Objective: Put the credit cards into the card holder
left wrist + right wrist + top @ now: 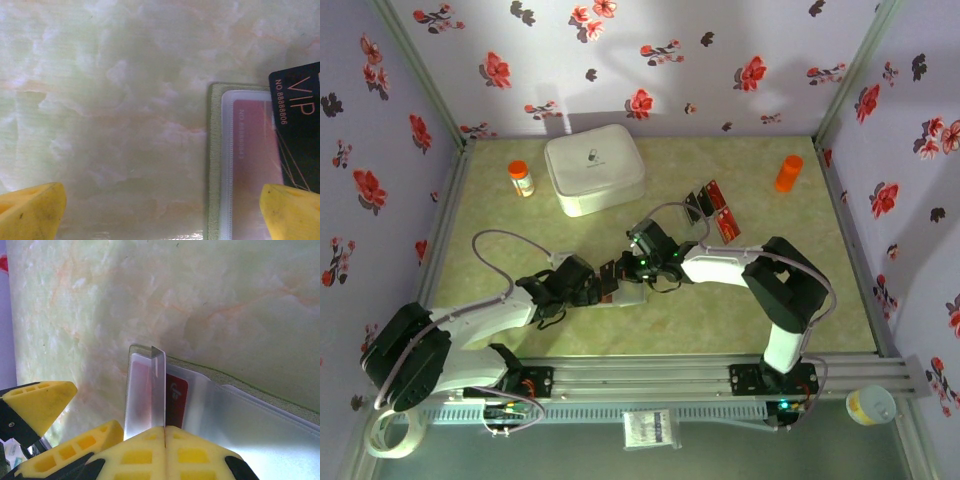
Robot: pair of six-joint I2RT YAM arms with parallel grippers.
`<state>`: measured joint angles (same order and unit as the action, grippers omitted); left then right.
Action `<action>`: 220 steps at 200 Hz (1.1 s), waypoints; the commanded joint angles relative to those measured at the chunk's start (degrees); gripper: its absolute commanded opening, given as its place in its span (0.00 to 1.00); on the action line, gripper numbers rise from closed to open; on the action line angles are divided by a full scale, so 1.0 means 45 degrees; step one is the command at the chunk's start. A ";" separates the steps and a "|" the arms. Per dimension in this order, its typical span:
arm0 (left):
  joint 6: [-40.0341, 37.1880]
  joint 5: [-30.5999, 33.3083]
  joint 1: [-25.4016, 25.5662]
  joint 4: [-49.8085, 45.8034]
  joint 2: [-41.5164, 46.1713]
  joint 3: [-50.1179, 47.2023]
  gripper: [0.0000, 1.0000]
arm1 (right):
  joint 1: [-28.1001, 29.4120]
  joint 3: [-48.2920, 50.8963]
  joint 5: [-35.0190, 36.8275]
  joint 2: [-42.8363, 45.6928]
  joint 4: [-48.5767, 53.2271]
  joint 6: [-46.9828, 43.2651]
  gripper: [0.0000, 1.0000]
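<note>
The right jaws are clamping 1 black card over the card holder, lying toward the worktop's near edge; the left jaws are gaping open beside it.

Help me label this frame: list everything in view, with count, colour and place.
box: one, white, far centre
bottles: two, orange, either side of box
loose cards: a few, red and black, right of box
holder: one, olive, table centre, red card inside
black card: one, gripped over holder
tape roll: one, pale, near-left corner
cup: one, pale, near-right corner
left claw: open, by holder
right claw: shut on black card
</note>
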<state>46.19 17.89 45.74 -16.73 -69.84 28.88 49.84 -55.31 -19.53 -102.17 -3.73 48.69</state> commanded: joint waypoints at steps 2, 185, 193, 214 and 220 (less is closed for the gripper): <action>-0.0191 -0.0078 -0.0113 0.0362 -0.0202 0.0080 1.00 | 0.0114 0.0142 0.0054 -0.0309 -0.0138 0.0177 0.00; 0.0410 -0.0147 -0.0066 0.0184 -0.0545 -0.0579 1.00 | -0.0862 0.2859 0.1006 0.2709 -0.2287 0.0856 0.00; 0.0431 -0.0155 -0.0054 0.0174 -0.0558 -0.0598 1.00 | -0.0846 0.3197 0.1072 0.2717 -0.2881 0.1079 0.00; 0.0446 -0.0147 -0.0064 0.0106 -0.0536 -0.0628 1.00 | -0.0713 0.3837 0.1305 0.2654 -0.4195 0.1439 0.00; 0.0462 -0.0132 -0.0066 0.0107 -0.0530 -0.0638 1.00 | -0.0653 0.3975 0.1400 0.2646 -0.4450 0.1502 0.00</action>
<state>46.63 17.41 45.74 -14.55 -72.36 27.75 46.04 -39.81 -16.12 -90.85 -14.15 52.45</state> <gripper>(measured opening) 0.997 0.062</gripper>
